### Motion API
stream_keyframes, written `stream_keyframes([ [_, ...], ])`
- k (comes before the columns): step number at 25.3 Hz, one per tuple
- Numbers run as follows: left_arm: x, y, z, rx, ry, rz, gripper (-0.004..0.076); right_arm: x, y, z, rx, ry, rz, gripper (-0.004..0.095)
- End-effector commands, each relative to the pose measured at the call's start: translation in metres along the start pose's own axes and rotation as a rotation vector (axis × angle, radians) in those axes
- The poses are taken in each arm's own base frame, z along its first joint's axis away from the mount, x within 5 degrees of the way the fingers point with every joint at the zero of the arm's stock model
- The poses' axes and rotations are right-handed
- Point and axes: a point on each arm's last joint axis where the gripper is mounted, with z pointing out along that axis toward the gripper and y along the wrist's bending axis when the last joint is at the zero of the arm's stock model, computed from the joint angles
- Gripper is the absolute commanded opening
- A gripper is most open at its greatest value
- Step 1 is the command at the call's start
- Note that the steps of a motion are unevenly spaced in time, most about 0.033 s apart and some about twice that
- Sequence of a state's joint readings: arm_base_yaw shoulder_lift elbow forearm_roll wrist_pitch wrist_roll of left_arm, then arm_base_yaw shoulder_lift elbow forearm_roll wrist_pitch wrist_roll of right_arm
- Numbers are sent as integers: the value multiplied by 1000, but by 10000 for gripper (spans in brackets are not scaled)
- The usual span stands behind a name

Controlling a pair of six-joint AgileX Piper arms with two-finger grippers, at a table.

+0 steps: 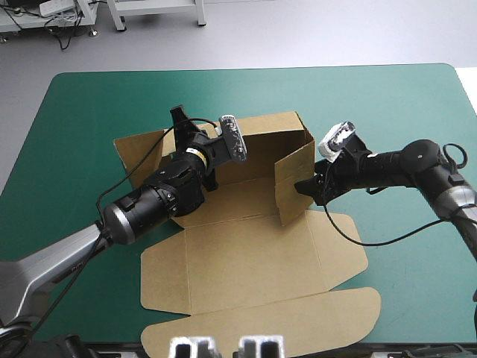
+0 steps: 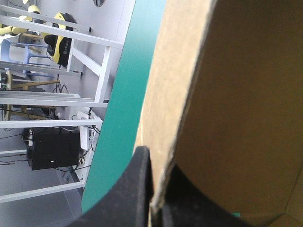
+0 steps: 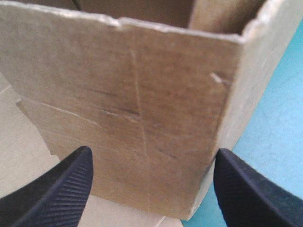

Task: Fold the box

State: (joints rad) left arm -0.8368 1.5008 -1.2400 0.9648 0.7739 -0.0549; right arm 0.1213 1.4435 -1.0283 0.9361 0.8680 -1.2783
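Left end effector (image 2: 156, 182) nipping box (image 1: 246, 261) wall, right end effector (image 3: 152, 153) — spread

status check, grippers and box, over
Left gripper shut on the box, far left corner. Right gripper open, facing the raised right wall. Lid flat, nothing in the way.

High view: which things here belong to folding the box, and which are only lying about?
For the job: box, walls partly raised; left pincer, shut on a wall; right pincer, open, facing another wall.
Only there: teal-green cover, bearing the box.
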Motion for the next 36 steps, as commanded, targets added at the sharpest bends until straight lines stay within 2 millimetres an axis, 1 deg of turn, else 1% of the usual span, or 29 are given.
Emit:
stream_keyframes([
  [1,-3,14,-14,-34,-36,-42,-10,-21,11,-5,44,-99,-14,675],
  [4,-3,14,-14,-34,-36,-42,-10,-27,17,4,86,-101,-23,675],
  [6,-3,14,-14,-34,-36,-42,-10,-28,17,8,153,-90,-12,675],
  [7,-3,14,-14,-32,-38,-46,-10,-28,12,8,244,-76,24,673],
  [8,-3,14,-14,-28,-38,-49,-10,-28,10,9,278,-71,29,673],
  [9,-3,13,-14,-20,-38,-57,-10,-26,4,7,343,-57,63,673],
  [11,-4,12,-14,-2,-51,-79,-10,-24,2,6,369,-37,72,674],
  [14,-11,9,-15,35,-131,-103,-10,-27,7,8,307,-65,100,674],
  [16,-15,5,-15,76,-171,-98,-9,-31,12,9,252,-100,3,674],
  [20,-15,4,-15,84,-169,-99,-9,-36,14,10,228,-147,-51,669],
  [23,-15,4,-15,84,-167,-99,-9,-36,10,11,260,-162,-13,592],
  [27,-15,4,-16,86,-174,-99,-9,-36,8,14,266,-161,9,379],
  [28,-16,4,-16,85,-177,-93,-9,-35,8,14,259,-156,7,312],
  [30,-16,4,-16,85,-179,-93,-9,-33,8,17,248,-143,1,229],
  [32,-16,4,-16,85,-179,-93,-10,-32,7,20,241,-133,3,164],
  [36,-15,4,-16,85,-172,-62,-6,-32,7,20,240,-131,4,91],
])
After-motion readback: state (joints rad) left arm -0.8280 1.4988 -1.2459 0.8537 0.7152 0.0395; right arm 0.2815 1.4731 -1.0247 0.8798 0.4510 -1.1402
